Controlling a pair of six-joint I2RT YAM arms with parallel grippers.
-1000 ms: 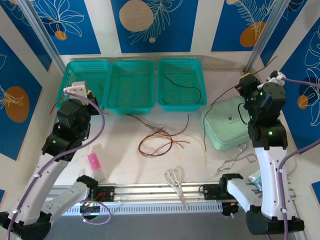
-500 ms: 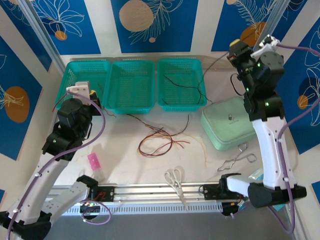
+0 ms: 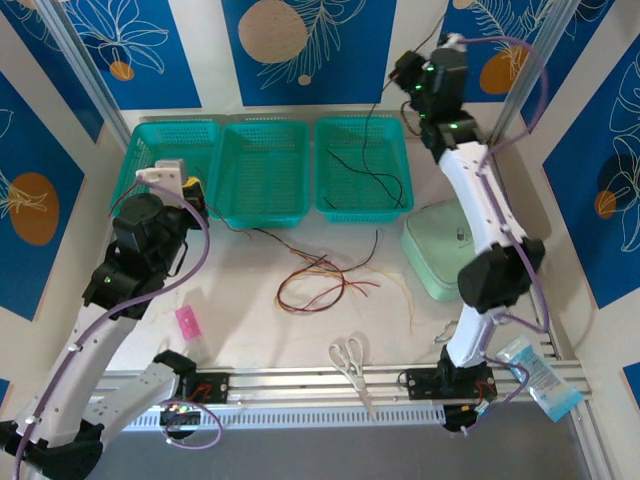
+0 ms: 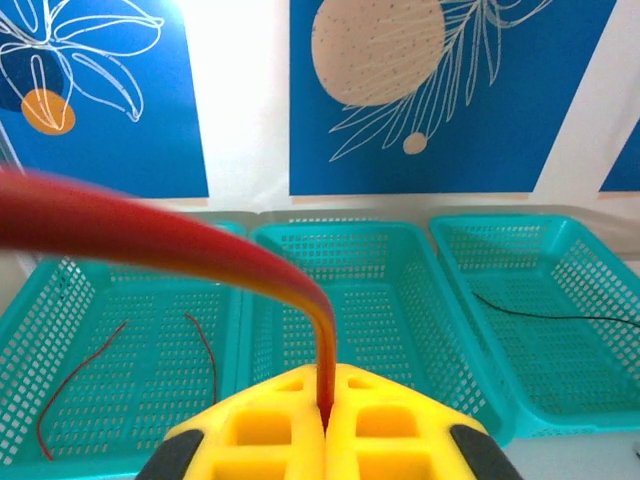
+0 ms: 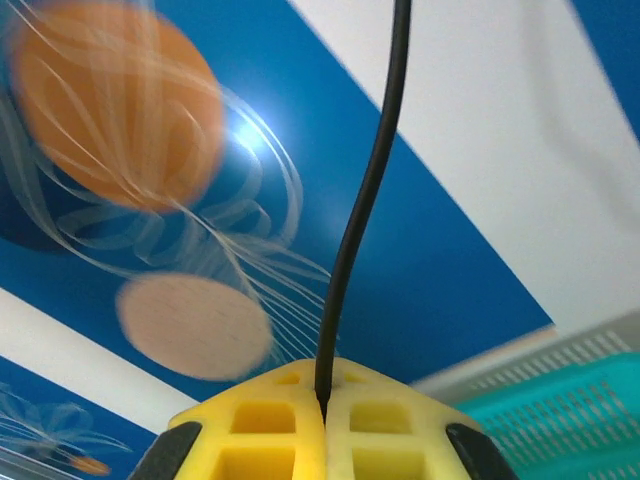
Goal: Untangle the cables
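A loose tangle of red, dark brown and yellow-tan cables (image 3: 322,284) lies mid-table. My left gripper (image 3: 192,190) hovers at the left basket's (image 3: 150,140) near right corner. In the left wrist view it (image 4: 327,385) is shut on a red cable (image 4: 322,335) that bends off left. Two thin red wires (image 4: 205,345) lie in that basket. My right gripper (image 3: 404,72) is raised high at the back wall, above the right basket (image 3: 395,205). It (image 5: 322,392) is shut on a black cable (image 5: 352,240). That black cable (image 3: 368,140) hangs down into the right basket.
The middle teal basket (image 3: 262,215) stands between the other two. A mint-green case (image 3: 440,262) sits right of the tangle. Scissors (image 3: 350,360), a pink item (image 3: 187,322) and a metal clip (image 3: 446,328) lie near the front rail. A plastic packet (image 3: 540,372) is at front right.
My right arm has swung up and leftward from beside the green case to the back wall, carrying the black cable over the right basket. The left arm has barely moved.
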